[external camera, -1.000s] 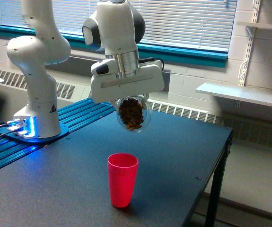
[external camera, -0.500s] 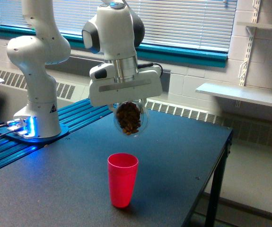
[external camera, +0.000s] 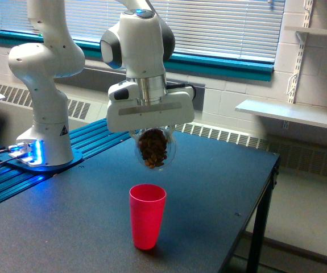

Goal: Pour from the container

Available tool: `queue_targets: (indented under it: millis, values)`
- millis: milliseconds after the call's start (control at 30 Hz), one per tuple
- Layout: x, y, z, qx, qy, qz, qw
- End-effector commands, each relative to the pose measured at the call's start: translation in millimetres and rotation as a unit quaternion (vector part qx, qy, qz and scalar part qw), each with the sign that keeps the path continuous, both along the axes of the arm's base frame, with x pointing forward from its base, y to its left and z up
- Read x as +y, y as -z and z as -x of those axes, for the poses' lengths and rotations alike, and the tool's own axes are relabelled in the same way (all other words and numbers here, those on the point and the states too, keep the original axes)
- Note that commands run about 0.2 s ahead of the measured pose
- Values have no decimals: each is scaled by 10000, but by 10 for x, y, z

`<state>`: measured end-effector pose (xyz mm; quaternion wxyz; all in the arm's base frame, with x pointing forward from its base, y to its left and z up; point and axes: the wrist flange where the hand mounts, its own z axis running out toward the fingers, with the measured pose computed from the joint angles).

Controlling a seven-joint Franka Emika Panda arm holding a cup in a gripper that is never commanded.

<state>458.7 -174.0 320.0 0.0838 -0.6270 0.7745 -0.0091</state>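
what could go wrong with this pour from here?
1. The container hangs well above the red cup, so the nut pieces may bounce off the rim or scatter on the table.
2. One view cannot confirm that it is lined up over the narrow cup mouth.
3. The cup looks light; falling pieces might tip it.

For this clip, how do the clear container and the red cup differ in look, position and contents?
The container is clear and rounded; the red cup is opaque and tapered. The container hangs in the air in the gripper, above the cup; the cup stands upright on the dark table. Brown pieces show through the container; what the cup holds, if anything, cannot be seen. Both are small vessels of similar size.
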Motion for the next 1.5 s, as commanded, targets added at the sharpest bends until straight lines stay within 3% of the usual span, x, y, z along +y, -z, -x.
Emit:
queue_targets:
  millis: [33,800,1500]
  values:
    - [-58,26,-23,66,176,-12,9998]
    - [-142,72,68,230,319,-42,9992]
    - [-135,102,-10,381,199,-133,9990]
